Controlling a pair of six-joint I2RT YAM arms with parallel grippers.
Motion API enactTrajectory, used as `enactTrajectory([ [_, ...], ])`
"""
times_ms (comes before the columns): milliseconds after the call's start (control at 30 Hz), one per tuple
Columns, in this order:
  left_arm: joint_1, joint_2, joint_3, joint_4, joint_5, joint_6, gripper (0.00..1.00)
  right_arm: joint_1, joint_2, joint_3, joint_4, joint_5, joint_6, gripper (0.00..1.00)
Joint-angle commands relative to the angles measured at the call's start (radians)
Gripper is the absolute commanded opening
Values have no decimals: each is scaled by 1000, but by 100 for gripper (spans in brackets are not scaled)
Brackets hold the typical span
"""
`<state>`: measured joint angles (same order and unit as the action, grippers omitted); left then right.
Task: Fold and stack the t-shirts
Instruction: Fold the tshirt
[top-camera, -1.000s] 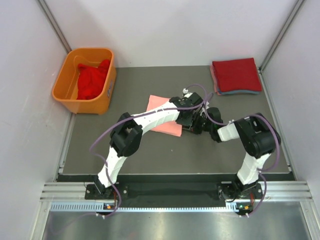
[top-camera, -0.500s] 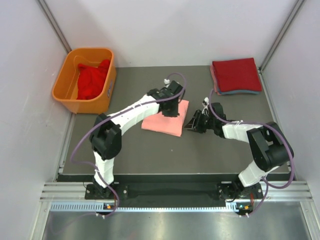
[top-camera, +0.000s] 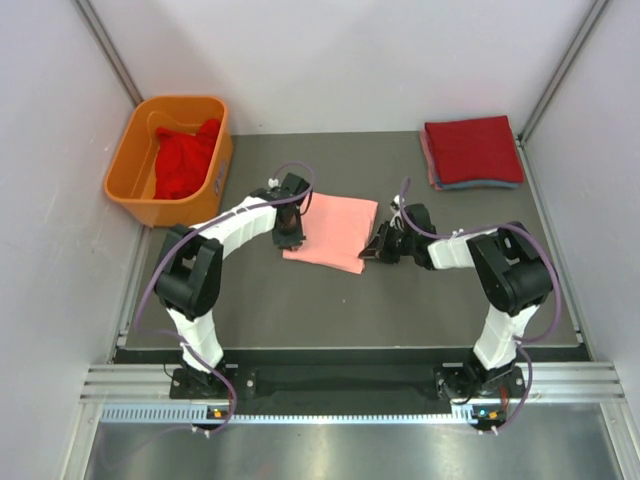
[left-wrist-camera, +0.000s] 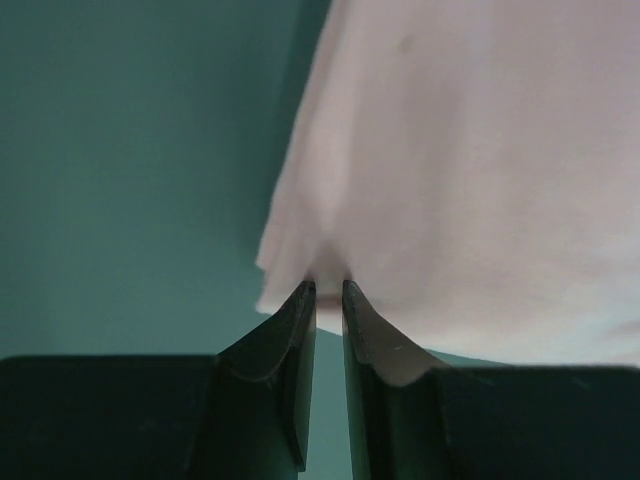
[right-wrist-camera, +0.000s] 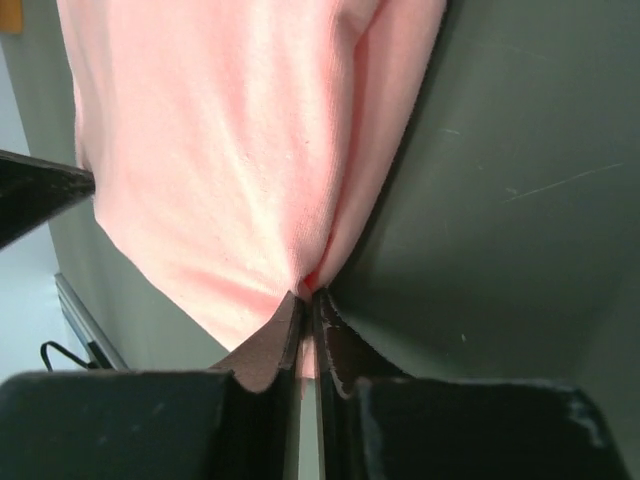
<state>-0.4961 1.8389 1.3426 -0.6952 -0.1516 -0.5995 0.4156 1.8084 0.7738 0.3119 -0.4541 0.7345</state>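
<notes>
A salmon-pink t-shirt (top-camera: 336, 230), folded into a rectangle, lies flat on the dark mat near the middle. My left gripper (top-camera: 290, 238) sits at its left edge, and in the left wrist view the near-closed fingertips (left-wrist-camera: 328, 288) are at the hem of the pink cloth (left-wrist-camera: 470, 150). My right gripper (top-camera: 374, 250) is at the shirt's right edge. The right wrist view shows it (right-wrist-camera: 308, 295) shut on a gathered fold of the pink fabric (right-wrist-camera: 220, 150). A stack of folded t-shirts (top-camera: 472, 150), red on top, rests at the back right corner.
An orange tub (top-camera: 135, 165) holding a crumpled red t-shirt (top-camera: 185, 158) stands at the back left, off the mat's corner. White walls and metal posts close in the left, right and back sides. The arm bases sit along the near rail.
My left arm swung from the shirt's right side, across it, to its left edge. The right gripper moved slightly left and shut on the right edge.
</notes>
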Motion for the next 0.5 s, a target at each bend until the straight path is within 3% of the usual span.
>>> enactTrajectory([
  [0,16,-32,-63,59,-48,-23,22,11,26,-24,-16,83,-38,2],
  [233,7,-12,-105,20,-109,-66,22,11,3,-31,-57,126,-102,0],
  [467,17,-105,-8,-62,-238,-5,26,3,-73,-42,-51,77,-95,26],
])
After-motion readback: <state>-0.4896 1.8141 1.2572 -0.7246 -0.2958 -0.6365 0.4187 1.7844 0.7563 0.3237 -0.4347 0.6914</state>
